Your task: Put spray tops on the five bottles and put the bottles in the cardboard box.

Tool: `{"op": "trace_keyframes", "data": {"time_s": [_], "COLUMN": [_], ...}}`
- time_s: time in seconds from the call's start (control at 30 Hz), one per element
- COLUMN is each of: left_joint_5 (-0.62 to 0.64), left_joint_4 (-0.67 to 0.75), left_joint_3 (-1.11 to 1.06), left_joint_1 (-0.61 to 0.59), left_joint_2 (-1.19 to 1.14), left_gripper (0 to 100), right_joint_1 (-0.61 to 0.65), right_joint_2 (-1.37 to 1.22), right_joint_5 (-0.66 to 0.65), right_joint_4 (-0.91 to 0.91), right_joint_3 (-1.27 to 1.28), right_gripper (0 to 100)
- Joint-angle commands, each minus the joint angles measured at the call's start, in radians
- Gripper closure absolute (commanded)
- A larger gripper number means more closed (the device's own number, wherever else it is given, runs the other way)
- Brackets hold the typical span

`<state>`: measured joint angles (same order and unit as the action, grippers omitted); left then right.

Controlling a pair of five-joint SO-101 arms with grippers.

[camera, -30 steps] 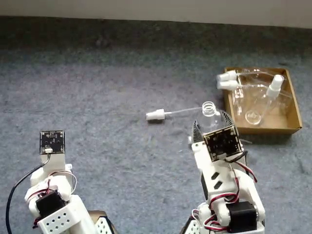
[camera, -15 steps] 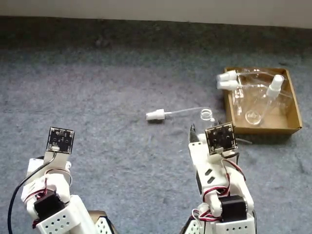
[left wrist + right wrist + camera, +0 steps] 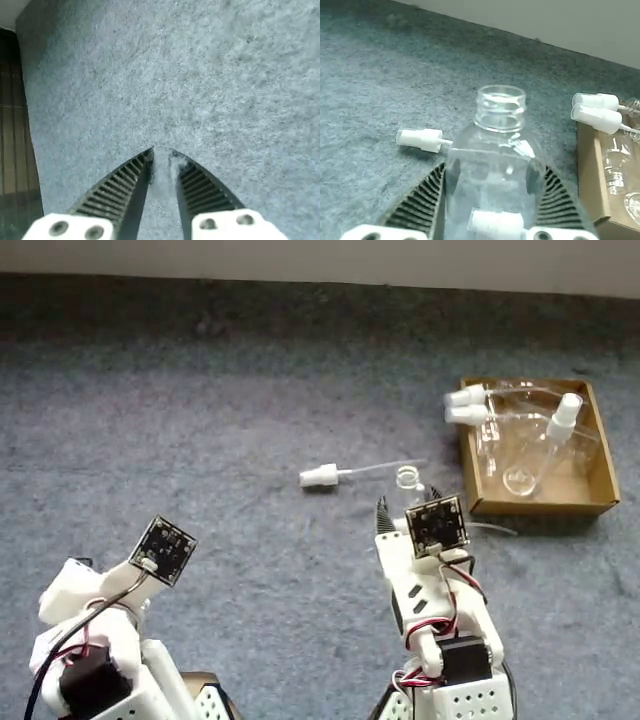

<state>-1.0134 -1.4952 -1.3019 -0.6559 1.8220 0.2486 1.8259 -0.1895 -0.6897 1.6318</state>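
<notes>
Clear plastic bottle (image 3: 492, 165), without a spray top, sits between the two fingers of the right claw (image 3: 492, 172). Its open, threaded neck points away from the arm and sticks out past the fingertips. The right claw is spread about as wide as the bottle's body, and its ribbed black fingers (image 3: 422, 197) press against the bottle on both sides, gripping it. In the high view the rim of the bottle's neck (image 3: 407, 478) shows just beyond the right arm's wrist camera, over the grey carpeted counter (image 3: 200, 420).

One loose white spray top (image 3: 320, 477) lies on its side on the counter, near the bottle's mouth and off to one side. Its thin clear tube runs towards the bottle's neck. In the right wrist view this spray top (image 3: 420, 139) lies just beside the bottle's shoulder; whether the tube touches the bottle cannot be told.

The brown cardboard box (image 3: 590, 502) rests on the counter close to the held bottle, on the side away from the left arm. Several clear bottles (image 3: 530, 440) lie in it, with three white spray tops in sight, two of them poking over the box's edge nearest the held bottle.

The left claw (image 3: 161, 160) hangs over bare carpet, well apart from the bottle and the box. Its fingers are drawn almost together, with only a thin slit between the tips, and they grip nothing.
</notes>
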Motion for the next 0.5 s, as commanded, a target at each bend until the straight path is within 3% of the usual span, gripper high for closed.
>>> {"op": "trace_keyframes", "data": {"time_s": [0.0, 0.47], "left_joint_5": [-0.009, -0.011], "left_joint_4": [-0.075, -0.109], "left_joint_3": [0.145, 0.196], "left_joint_1": [0.024, 0.018], "left_joint_2": [0.007, 0.007], "left_gripper": [99, 99], "right_joint_1": [0.012, 0.012], "right_joint_2": [0.013, 0.013], "right_joint_5": [0.012, 0.006], "right_joint_4": [0.027, 0.027], "right_joint_3": [0.015, 0.022], "right_gripper": [86.4, 86.4]}}
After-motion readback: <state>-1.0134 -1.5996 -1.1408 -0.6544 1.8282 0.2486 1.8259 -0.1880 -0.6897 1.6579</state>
